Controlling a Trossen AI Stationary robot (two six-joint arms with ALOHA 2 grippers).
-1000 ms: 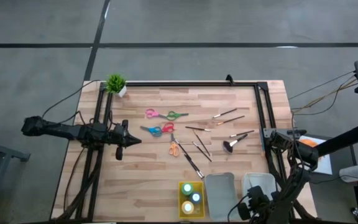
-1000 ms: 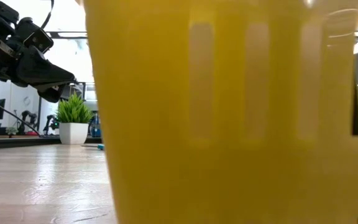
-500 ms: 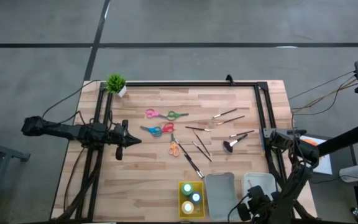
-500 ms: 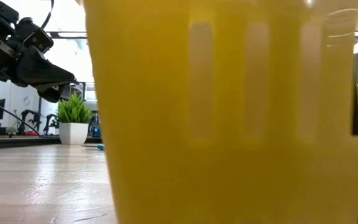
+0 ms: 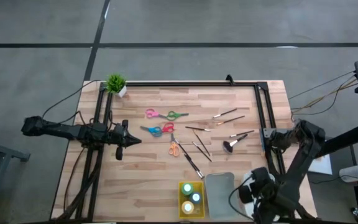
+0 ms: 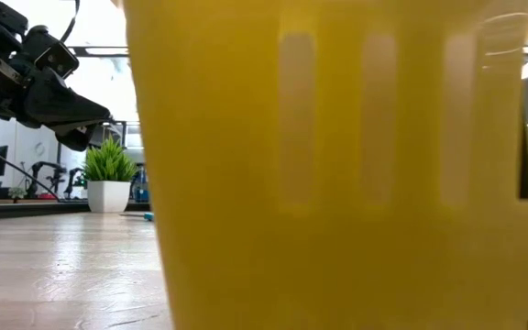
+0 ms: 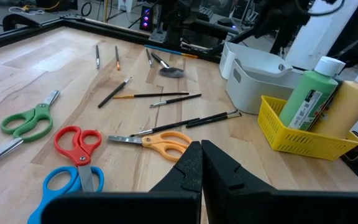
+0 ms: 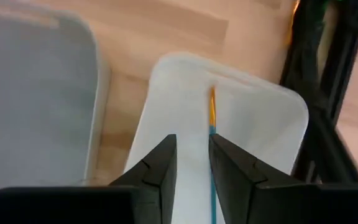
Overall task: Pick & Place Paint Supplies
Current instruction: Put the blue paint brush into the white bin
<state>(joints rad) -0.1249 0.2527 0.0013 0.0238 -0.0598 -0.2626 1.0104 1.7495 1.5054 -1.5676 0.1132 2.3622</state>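
Observation:
Five pairs of scissors lie flat mid-table: pink, green (image 5: 166,114), blue, red (image 5: 157,130), orange (image 5: 175,148). Thin brushes (image 5: 229,114) and a stubby dark brush (image 5: 232,145) lie to their right. Green and yellow bottles (image 7: 309,93) stand in the yellow tray (image 5: 191,199). My left gripper (image 5: 129,140) hovers shut at the table's left side, above the scissors' level. My right gripper (image 8: 192,155) is open above the white tray (image 8: 253,124). A thin orange-and-blue brush (image 8: 211,109) lies in that tray, running under the gap between the fingers.
A grey tray (image 5: 220,186) sits between the yellow and white trays at the near edge. A small potted plant (image 5: 115,84) stands at the far left corner. Black frame rails (image 5: 191,83) border the table. The yellow tray's wall (image 6: 337,183) fills most of the low view.
My right arm has swung over the near right corner. Its gripper has shifted a little toward the far edge and now covers most of the white tray in the high view. The left arm and the things on the table have kept still.

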